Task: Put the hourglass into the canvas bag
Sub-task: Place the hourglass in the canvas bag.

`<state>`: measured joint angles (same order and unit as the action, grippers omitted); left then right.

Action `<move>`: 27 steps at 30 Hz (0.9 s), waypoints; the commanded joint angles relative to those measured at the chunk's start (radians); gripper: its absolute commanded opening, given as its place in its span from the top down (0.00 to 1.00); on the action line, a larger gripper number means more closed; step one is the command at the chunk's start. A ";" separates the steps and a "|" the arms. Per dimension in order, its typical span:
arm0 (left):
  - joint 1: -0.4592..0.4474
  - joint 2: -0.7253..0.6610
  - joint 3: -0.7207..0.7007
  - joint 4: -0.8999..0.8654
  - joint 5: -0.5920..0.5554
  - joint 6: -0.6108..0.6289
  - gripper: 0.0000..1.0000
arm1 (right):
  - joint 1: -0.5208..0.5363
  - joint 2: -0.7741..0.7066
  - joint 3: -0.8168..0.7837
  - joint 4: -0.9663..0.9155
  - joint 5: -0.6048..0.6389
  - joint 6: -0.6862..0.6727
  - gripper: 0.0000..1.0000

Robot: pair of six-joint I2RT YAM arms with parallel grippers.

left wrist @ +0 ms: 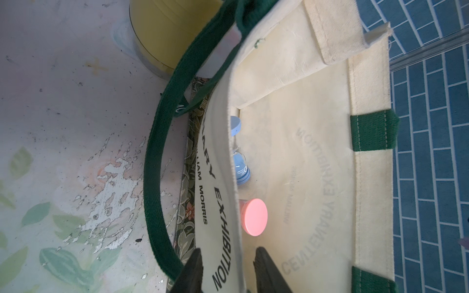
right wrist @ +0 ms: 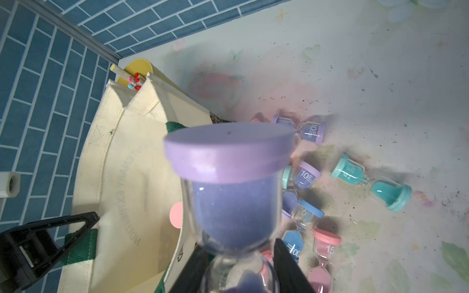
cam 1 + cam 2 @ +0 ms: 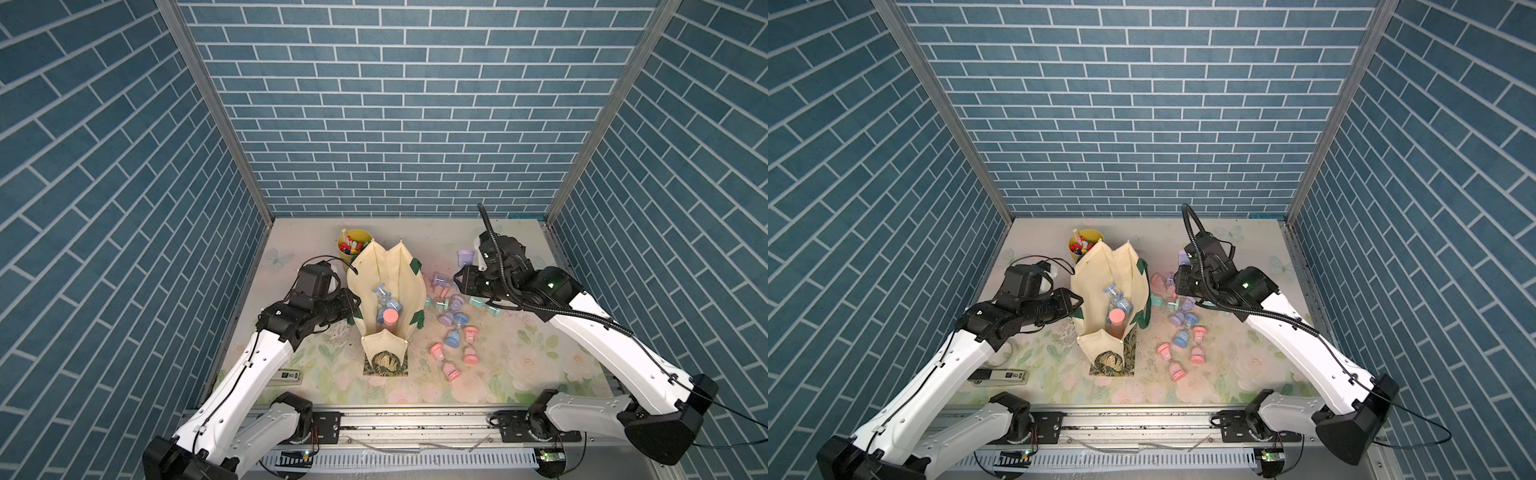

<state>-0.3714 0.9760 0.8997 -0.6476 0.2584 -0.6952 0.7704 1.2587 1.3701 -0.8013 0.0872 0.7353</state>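
The left gripper [image 1: 227, 266] pinches the rim of the canvas bag [image 3: 409, 286], its mouth gaping upward; just to the right the purple hourglass [image 2: 229, 208] hangs upright, the right gripper [image 2: 238, 256] clamped tight on its waist, so the bag lies leftward

A round yellow plastic cup of markers [image 3: 353, 246] stands just past the left claw [image 1: 228, 253]. A long white and black stapler [image 3: 998, 377] lies nearer the table's front edge than that claw.
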 commanded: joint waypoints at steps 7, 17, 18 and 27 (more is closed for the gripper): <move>0.006 -0.006 0.028 -0.030 -0.012 0.005 0.63 | 0.087 0.140 0.145 0.062 -0.022 -0.003 1.00; 0.005 -0.025 0.015 -0.035 -0.009 -0.003 0.63 | 0.182 0.332 0.323 0.040 -0.062 -0.025 1.00; 0.005 -0.025 0.013 -0.034 -0.007 -0.002 0.63 | 0.192 0.351 0.339 0.033 -0.060 -0.027 1.00; 0.005 -0.005 0.053 -0.034 0.000 0.005 0.62 | 0.216 0.498 0.410 0.019 -0.089 0.001 1.00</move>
<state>-0.3714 0.9649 0.9218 -0.6788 0.2558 -0.6994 0.9855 1.7199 1.7443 -0.7708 0.0109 0.7265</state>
